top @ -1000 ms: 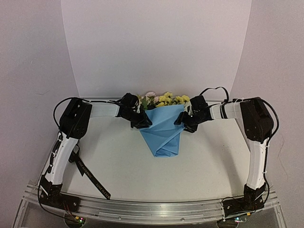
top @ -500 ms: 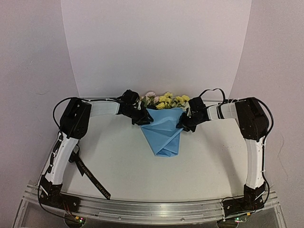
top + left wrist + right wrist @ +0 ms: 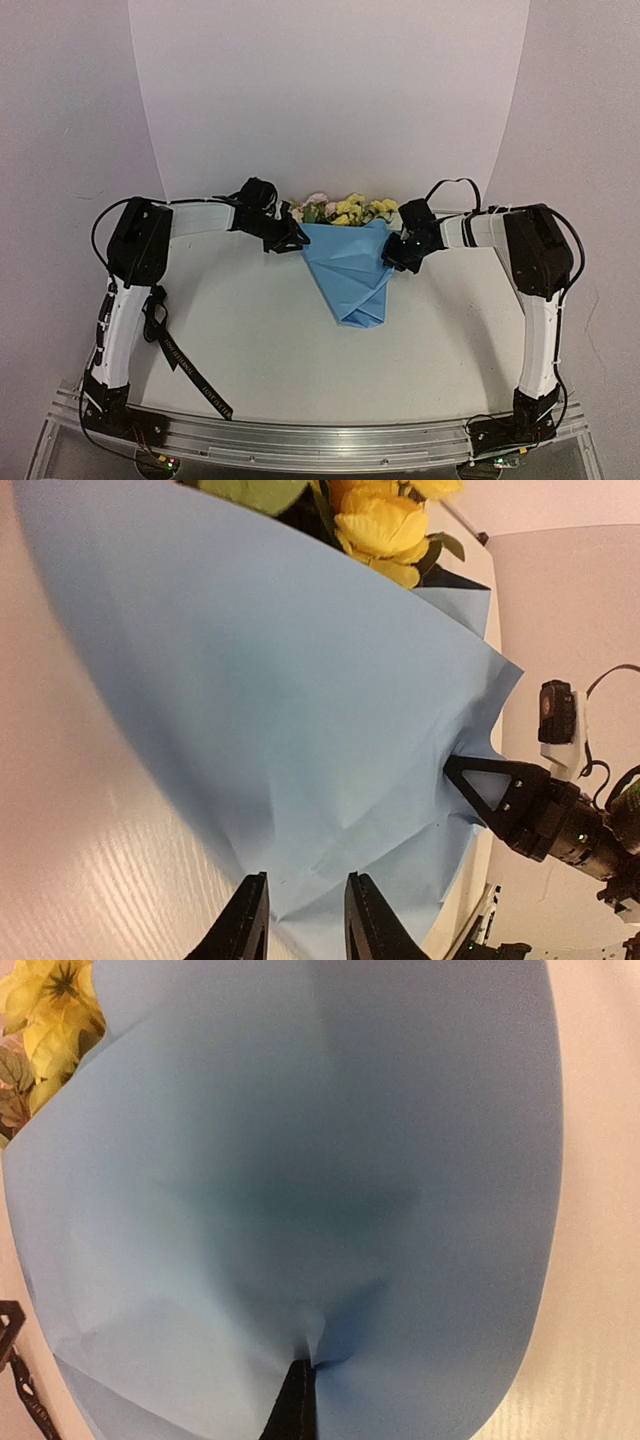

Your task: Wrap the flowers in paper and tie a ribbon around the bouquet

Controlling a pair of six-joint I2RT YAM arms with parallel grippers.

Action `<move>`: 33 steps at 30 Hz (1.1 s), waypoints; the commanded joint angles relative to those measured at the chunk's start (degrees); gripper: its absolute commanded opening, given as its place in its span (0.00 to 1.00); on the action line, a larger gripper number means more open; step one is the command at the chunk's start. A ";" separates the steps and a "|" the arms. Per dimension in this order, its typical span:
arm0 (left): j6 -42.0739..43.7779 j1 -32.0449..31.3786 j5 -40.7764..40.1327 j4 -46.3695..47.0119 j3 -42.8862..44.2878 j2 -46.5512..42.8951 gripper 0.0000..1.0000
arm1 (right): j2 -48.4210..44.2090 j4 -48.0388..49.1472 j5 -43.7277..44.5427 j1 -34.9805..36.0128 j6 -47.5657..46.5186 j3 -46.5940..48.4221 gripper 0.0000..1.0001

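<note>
One bouquet (image 3: 348, 245) lies mid-table (image 3: 260, 340): blue paper (image 3: 355, 280) around yellow and pink flowers (image 3: 345, 209). One black ribbon (image 3: 190, 368), well apart at the left. Two grippers: right gripper (image 3: 398, 256) is pinched together on the paper's edge, left gripper (image 3: 291, 238) has its jaws slightly apart at the opposite edge.

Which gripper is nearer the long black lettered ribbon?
Left. The left gripper sits beyond the ribbon, left of the light blue paper; the right gripper pinches that paper's right edge.
</note>
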 commanded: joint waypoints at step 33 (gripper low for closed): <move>-8.76 11.95 -33.95 -3.17 -64.30 -58.64 0.52 | -9.74 -6.60 -3.08 -2.04 -5.81 -0.82 0.98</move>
